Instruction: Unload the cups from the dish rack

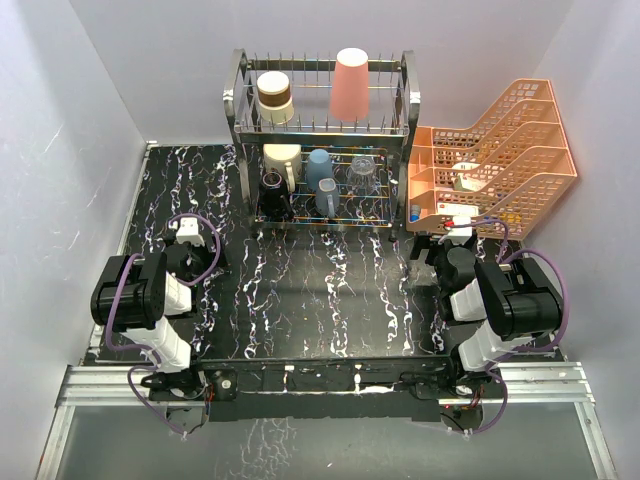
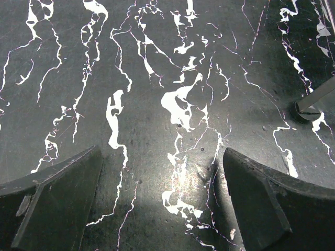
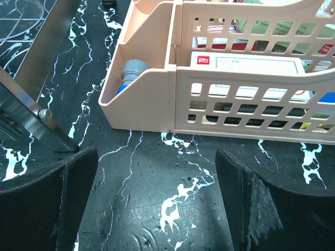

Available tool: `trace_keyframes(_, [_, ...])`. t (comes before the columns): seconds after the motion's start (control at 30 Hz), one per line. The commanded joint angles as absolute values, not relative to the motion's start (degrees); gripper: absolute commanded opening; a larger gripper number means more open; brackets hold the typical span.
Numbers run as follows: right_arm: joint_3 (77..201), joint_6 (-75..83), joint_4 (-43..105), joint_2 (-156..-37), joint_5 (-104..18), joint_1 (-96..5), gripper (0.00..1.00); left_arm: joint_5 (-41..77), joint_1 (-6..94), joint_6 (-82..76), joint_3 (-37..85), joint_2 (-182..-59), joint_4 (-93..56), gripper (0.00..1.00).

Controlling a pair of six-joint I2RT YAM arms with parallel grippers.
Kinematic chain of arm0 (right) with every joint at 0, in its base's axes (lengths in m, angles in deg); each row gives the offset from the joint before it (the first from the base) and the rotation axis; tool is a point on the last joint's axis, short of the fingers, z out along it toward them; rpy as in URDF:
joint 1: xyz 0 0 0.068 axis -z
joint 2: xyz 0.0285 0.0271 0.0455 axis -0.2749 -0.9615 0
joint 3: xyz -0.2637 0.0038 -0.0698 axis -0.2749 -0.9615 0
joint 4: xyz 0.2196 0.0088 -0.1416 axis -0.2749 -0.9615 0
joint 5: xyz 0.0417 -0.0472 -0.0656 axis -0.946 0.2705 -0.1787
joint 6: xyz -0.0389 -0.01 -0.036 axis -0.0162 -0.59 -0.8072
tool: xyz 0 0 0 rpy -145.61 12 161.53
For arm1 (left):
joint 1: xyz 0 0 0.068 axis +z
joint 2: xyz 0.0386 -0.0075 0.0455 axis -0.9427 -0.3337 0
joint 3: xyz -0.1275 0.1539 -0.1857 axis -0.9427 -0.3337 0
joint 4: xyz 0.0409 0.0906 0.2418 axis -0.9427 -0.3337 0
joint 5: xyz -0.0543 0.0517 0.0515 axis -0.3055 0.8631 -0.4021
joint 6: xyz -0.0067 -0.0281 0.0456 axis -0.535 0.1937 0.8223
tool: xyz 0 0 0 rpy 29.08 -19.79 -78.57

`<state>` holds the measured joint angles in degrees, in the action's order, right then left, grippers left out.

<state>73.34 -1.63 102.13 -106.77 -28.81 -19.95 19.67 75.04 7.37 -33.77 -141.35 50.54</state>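
Right now the dish rack (image 1: 238,120) is standing at twelve o'clock on the black marbled table (image 1: 330,300), all shiny steel wire across two tiers. Up top, a tall pink tumbler (image 1: 350,84) is sitting at one o'clock and a brown-and-cream cup (image 1: 274,97) at eleven. Below them, a cream mug (image 1: 282,160), blue cup (image 1: 319,165), clear glass (image 1: 362,172) and black mug (image 1: 273,193) are crowding together.

The left gripper (image 2: 161,157) is hanging low over the marble, fingers spread wide and grasping nothing. The right gripper (image 3: 157,157) is likewise spread and empty, nosing just short of the orange trays (image 1: 500,160) at two o'clock, with a rack leg at its ten. A broad stretch of tabletop is lying between the arms and the rack.
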Motion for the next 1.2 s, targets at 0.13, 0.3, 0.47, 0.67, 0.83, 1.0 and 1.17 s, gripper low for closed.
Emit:
trace_keyframes(0.13, [75.9,0.2,101.5,-105.7,-29.4,-17.6,0.98,19.6,74.8,7.6,-32.8,-140.9,51.3,0.97])
trace_keyframes(0.3, [75.5,2.0,99.8,-102.4,-24.4,-17.5,0.98,15.0,74.8,8.9,-33.8,-138.2,51.4,0.97])
trace_keyframes(0.47, [79.6,7.7,83.2,-89.2,-12.3,-17.7,0.98,18.4,75.0,10.9,-21.7,-128.2,20.7,0.97])
trace_keyframes(0.67, [92.1,16.3,54.2,-77.0,-11.7,-17.6,0.98,12.8,76.4,14.3,-3.1,-123.7,-12.4,0.97])
trace_keyframes(0.83, [101.1,25.7,39.0,-76.2,-16.2,-17.5,0.98,4.9,78.2,16.2,8.0,-125.0,-31.5,0.97])
trace_keyframes(1.0, [101.1,27.5,40.3,-74.2,-35.2,-17.1,0.98,-1.2,79.3,18.1,14.3,-127.9,-40.8,0.97])
trace_keyframes(1.17, [101.0,22.5,40.0,-74.8,-33.2,-27.2,0.98,-4.7,80.2,21.2,16.8,-129.3,-46.1,0.97])
